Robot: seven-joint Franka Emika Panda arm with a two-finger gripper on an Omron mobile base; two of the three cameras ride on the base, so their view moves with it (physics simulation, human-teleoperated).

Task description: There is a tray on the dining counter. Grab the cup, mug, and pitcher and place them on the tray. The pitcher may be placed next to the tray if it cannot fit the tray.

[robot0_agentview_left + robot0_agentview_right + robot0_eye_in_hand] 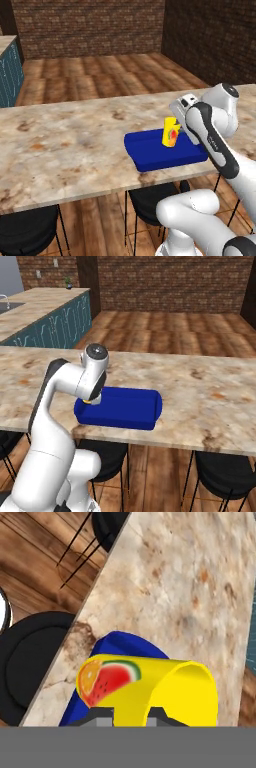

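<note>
My gripper (176, 128) is shut on the handle of the yellow cup (170, 132), which carries a watermelon and orange picture. The cup hangs upright over the left part of the blue tray (150, 151); I cannot tell whether its base touches the tray floor. In the hand view the cup (150, 684) fills the bottom, with one finger on each side of its handle at the gripper (129, 714), and the tray (120, 643) shows beneath it. The tray (125, 406) lies near the front edge of the marbled dining counter (70, 145). The mug and the pitcher are out of view.
Black bar stools (25, 230) (150, 200) (220, 468) stand under the counter's near edge. A second counter with teal cabinet fronts (50, 321) runs along the far left. Brick walls and wooden floor lie beyond.
</note>
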